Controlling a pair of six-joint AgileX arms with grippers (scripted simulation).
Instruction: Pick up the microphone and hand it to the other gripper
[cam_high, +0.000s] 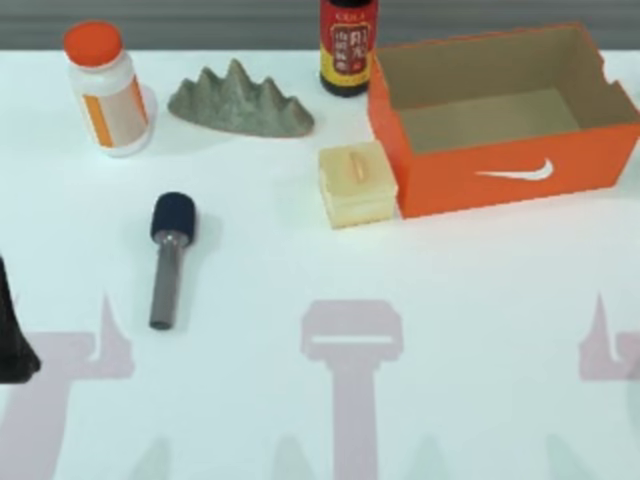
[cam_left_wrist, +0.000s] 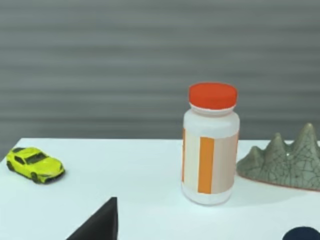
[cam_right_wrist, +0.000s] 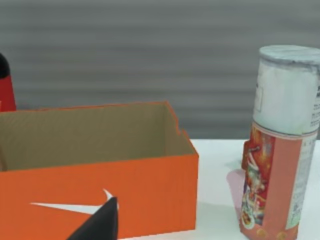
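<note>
Broad white surface, cluttered along the far edge. Biggest there: orange box, open-topped, far right. Then a grey ridged ornament, a white bottle with an orange cap at far left, a dark sauce bottle beside the box's corner, a small cream block touching the box's near-left side. Mic flat on the left half, well apart from all of these, near side of the white bottle; dark foam head towards the far edge, grey handle towards the near edge, long axis close to straight front-to-back, barely tilted. Left gripper only a dark sliver at the left edge, near and to the left of the handle's end; state of its jaws: cannot tell. In the left wrist view just one black tip low in frame, plus a sliver of the foam head at the corner. Right gripper out of the top view, facing the box from its wrist camera, jaws likewise untellable. Likely verdict: left arm clearly nearer, so first grasp best taken there, across the handle, jaws closing side to side, foam end left free for the other gripper.
</note>
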